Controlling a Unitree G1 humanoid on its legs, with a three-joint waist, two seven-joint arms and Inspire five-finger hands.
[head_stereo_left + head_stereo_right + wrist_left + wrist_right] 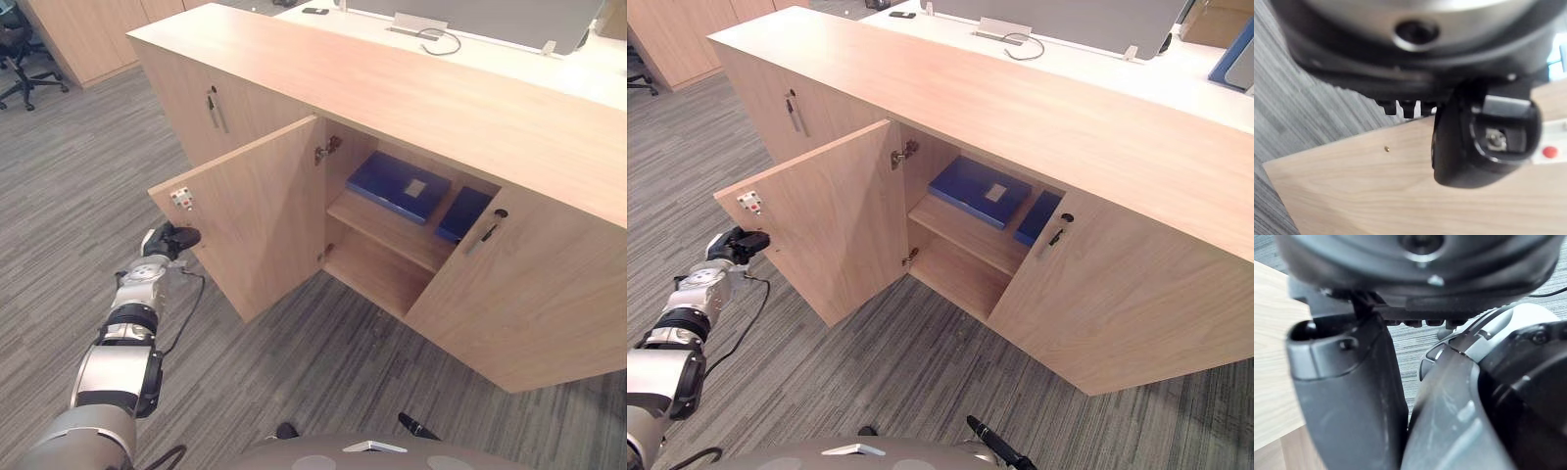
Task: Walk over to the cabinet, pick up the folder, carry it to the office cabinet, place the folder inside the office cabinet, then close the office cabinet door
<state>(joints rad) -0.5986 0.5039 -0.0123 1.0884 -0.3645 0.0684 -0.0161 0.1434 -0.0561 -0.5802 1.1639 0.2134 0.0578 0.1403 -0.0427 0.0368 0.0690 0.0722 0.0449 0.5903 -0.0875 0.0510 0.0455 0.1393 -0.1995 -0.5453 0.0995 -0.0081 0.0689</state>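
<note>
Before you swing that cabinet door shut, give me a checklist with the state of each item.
1. Stowed: the flat blue folder lies on the upper shelf inside the light wooden cabinet: ok.
2. Swing path: the folder sits back from the opening, out of the door's way: ok.
3. Closed: the light wooden left door stands wide open: not ok.
4. Position: the left hand is at the door's free edge: ok.
5. Contact: whether the left hand touches the door: cannot tell.
</note>
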